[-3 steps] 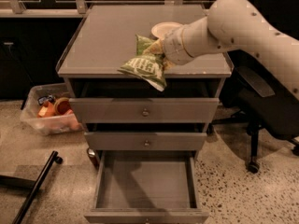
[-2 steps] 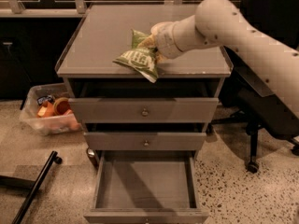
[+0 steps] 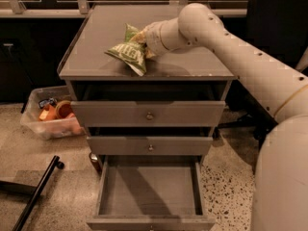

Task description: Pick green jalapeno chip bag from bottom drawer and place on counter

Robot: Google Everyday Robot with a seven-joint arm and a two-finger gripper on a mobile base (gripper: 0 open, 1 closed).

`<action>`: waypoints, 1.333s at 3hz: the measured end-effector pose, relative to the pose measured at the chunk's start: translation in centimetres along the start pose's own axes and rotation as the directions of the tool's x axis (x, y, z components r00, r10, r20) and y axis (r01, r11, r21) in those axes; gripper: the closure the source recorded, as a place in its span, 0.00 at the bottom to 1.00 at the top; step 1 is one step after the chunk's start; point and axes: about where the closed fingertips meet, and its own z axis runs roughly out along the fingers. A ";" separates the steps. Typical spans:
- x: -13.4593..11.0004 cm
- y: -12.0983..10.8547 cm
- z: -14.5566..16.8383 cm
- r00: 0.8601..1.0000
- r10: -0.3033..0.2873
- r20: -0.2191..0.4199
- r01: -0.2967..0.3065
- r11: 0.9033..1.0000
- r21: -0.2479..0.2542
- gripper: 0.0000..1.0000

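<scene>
The green jalapeno chip bag point(image 3: 129, 53) is at my gripper point(image 3: 142, 41), low over the grey counter point(image 3: 91, 42), left of the middle. The gripper comes in from the right on the pale arm and is opening at the bag's upper right edge. The bag's lower corner reaches close to the counter's front edge; I cannot tell whether it touches the top. The bottom drawer point(image 3: 149, 191) is pulled wide open below and its inside shows nothing in it. The white bowl is hidden behind the arm.
Two shallower grey drawers point(image 3: 148, 114) stand slightly ajar above the bottom one. A clear plastic bin point(image 3: 50, 117) with orange items sits on the floor at the left. A black bar point(image 3: 38, 191) lies on the floor at the lower left. A dark chair point(image 3: 269, 18) stands at the right.
The gripper has carried the bag to the left and farther back over the counter, from the middle of the front edge.
</scene>
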 end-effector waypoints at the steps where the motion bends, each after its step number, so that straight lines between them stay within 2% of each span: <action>1: 0.1 -1.1 1.9 1.000 -0.006 -0.017 0.006 1.000 -0.012 0.58; 3: -0.4 -2.4 3.7 0.997 -0.065 -0.035 0.062 0.994 -0.089 0.12; 4: -0.6 -3.0 3.9 0.993 -0.110 -0.040 0.104 0.986 -0.133 0.00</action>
